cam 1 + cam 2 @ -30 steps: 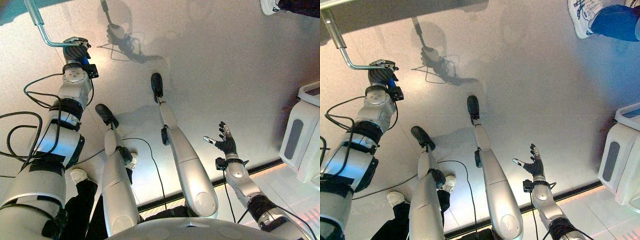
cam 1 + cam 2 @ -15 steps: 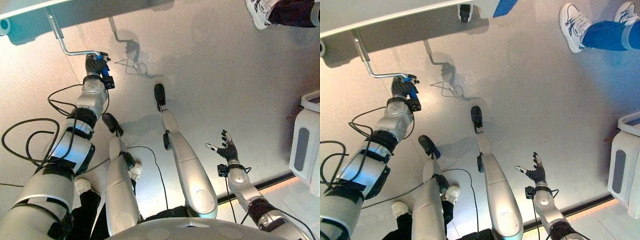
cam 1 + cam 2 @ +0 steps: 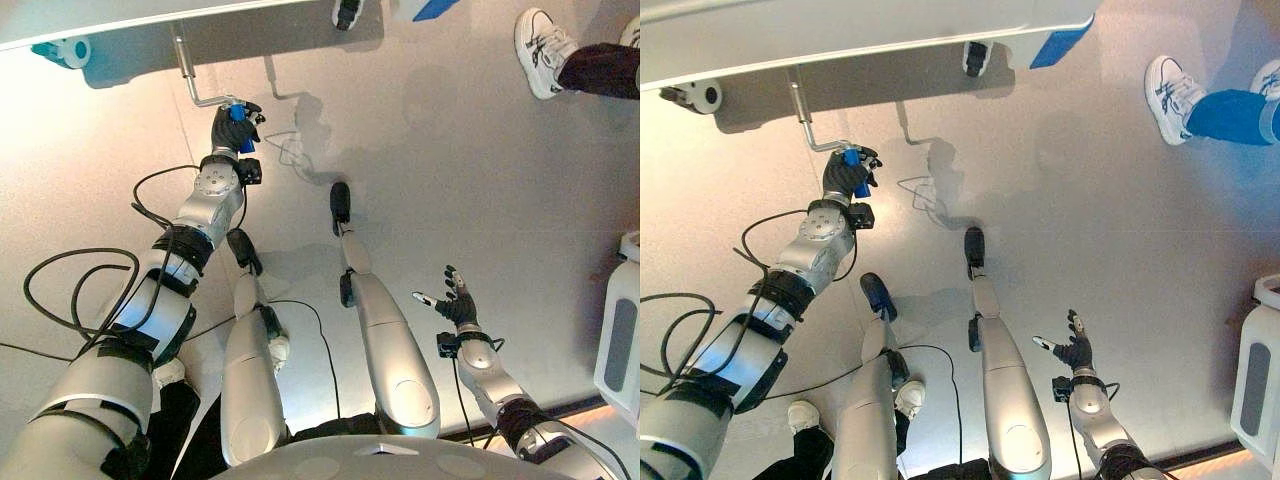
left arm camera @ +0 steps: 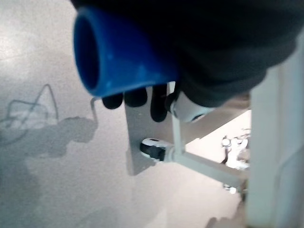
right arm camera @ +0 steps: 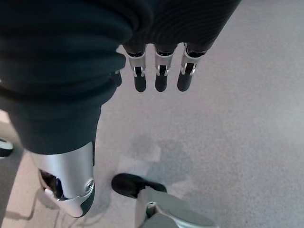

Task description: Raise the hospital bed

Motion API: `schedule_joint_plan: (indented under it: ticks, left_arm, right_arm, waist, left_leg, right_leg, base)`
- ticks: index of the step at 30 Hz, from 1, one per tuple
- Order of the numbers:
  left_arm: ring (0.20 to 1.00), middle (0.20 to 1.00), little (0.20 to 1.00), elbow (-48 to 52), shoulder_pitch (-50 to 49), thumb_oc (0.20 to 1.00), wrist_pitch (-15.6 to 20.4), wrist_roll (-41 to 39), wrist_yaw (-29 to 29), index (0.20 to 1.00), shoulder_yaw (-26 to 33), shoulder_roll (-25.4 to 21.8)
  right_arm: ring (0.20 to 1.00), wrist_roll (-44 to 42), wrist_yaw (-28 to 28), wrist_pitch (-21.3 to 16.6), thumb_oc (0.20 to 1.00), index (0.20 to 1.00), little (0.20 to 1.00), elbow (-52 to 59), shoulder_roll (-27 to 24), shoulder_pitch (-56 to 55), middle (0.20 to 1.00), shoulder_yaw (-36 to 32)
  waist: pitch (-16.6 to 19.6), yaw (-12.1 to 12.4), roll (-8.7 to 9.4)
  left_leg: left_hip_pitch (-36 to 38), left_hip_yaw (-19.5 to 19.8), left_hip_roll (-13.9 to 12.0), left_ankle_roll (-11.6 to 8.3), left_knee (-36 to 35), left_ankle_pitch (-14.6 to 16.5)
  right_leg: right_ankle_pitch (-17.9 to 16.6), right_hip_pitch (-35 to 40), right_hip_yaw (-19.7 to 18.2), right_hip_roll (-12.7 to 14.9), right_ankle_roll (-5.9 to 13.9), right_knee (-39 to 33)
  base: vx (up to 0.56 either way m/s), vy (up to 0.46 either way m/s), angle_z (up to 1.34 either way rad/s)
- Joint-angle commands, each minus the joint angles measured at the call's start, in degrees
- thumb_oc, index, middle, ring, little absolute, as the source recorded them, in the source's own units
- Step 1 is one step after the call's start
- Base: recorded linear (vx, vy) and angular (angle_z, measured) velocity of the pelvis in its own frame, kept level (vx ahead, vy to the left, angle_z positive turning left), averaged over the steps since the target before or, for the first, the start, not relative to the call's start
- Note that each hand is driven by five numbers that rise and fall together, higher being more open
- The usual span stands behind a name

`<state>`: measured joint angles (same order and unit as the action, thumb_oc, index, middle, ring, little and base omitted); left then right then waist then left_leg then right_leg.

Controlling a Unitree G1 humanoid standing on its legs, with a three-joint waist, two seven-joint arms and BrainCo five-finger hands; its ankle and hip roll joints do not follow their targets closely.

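left robot hand (image 3: 846,176) clenched on blue crank handle (image 3: 851,158) | right robot hand (image 3: 1074,350) released | person's shoe (image 3: 1167,88) nearby

The hospital bed (image 3: 870,30) shows as a pale frame edge along the far side, on small castors; a bent metal crank (image 3: 805,118) hangs below it; the crank's blue handle (image 3: 853,160) is wrapped by the left hand (image 3: 845,176), apparently tightly.

A blue crank grip (image 3: 853,158) on a silver crank (image 3: 800,112), beneath a white bed frame (image 3: 840,35), above pale grey speckled floor (image 3: 1090,200).
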<state>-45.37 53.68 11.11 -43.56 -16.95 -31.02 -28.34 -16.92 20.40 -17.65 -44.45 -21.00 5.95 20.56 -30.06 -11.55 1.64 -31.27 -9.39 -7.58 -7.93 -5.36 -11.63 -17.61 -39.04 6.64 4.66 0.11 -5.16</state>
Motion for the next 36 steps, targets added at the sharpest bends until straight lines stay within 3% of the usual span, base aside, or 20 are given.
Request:
schedule_joint_plan:
  ticks: [1,6,7,8,9,21,36]
  left_arm:
    - [0.2,0.2,0.2,6.0,6.55,0.2,8.94,0.4,-0.24,0.2,2.52,-5.93]
    - [0.2,0.2,0.2,9.06,4.66,0.2,9.68,-0.51,-0.04,0.2,2.86,-8.17]
    - [0.2,0.2,0.2,9.54,4.38,0.2,10.05,-0.84,-0.1,0.2,3.25,-8.74]
    - [0.2,0.2,0.2,9.9,4.09,0.2,10.15,-0.96,-0.14,0.2,3.36,-9.11]
    - [0.2,0.2,0.2,11.53,3.22,0.2,10.59,-1.41,-0.02,0.2,3.61,-10.13]
    - [0.2,0.2,0.2,14.91,0.66,0.2,11.53,-2.4,0.22,0.2,5.01,-14.39]
    - [0.2,0.2,0.2,6.26,3.36,0.2,10.6,-3.9,0.08,0.2,6.91,-19.23]
  right_arm:
    - [1.0,0.12,-0.07,1.03,1.0,1.0,1.0,0.11,-1.62,-4.33,1.0,-2.92]
    - [1.0,0.02,-0.47,1.62,1.0,1.0,1.0,-0.64,-1.28,-3.92,1.0,-2.99]
    - [1.0,0.13,-0.56,1.69,1.0,1.0,1.0,-0.69,-1.21,-3.92,1.0,-3.05]
    - [1.0,0.15,-0.53,1.82,1.0,1.0,1.0,-0.95,-1.01,-3.73,1.0,-3.01]
    - [1.0,0.35,-0.62,1.93,1.0,1.0,1.0,-0.78,-0.83,-3.75,1.0,-2.9]
    - [1.0,0.6,-1.11,2.55,1.0,1.0,1.0,-2.57,0.06,-2.74,1.0,-3.01]
    - [1.0,0.23,-0.98,2.48,1.0,1.0,1.0,-3.98,0.94,-0.9,1.0,-2.36]
  waist:
    - [0.27,-0.65,-2.32]
    - [0.27,0.4,-1.94]
    - [0.27,0.42,-1.58]
    - [0.28,0.88,-1.63]
    - [0.27,1.13,-1.12]
    - [0.27,3.81,0.17]
    - [0.27,5.94,2.55]
  left_leg:
    - [3.39,0.41,3.56,3.18,0.36,4.39]
    - [3.69,1.24,3.97,3.53,0.36,4.36]
    - [2.66,0.93,4.26,3.92,0.36,2.68]
    - [3.68,1.57,4.23,3.66,0.36,4.23]
    - [2.66,1.64,4.55,4.05,0.36,2.61]
    - [2.26,4.31,5.38,4.63,0.36,2.57]
    - [-0.45,7.16,6.29,5.15,0.36,2.52]
  right_leg:
    - [5.71,4.35,1.01,1.16,8.38,2.61]
    - [5.41,5.8,1.77,1.82,8.56,1.91]
    - [3.96,4.95,2.28,2.27,8.1,1.98]
    - [5.15,6.33,2.2,2.12,8.7,1.55]
    - [3.8,5.76,2.95,2.65,8.33,1.47]
    - [3.57,7.96,5.41,4.18,9.2,0.57]
    - [3.78,8.44,7.59,5.41,10.28,0.16]
  base:
    - [0.0,0.082,0.14]
    - [-0.01,0.048,0.09]
    - [0.0,0.06,0.14]
    - [-0.08,0.045,0.16]
    - [0.0,0.045,0.12]
    - [0.0,0.047,0.15]
    - [0.02,0.054,0.09]
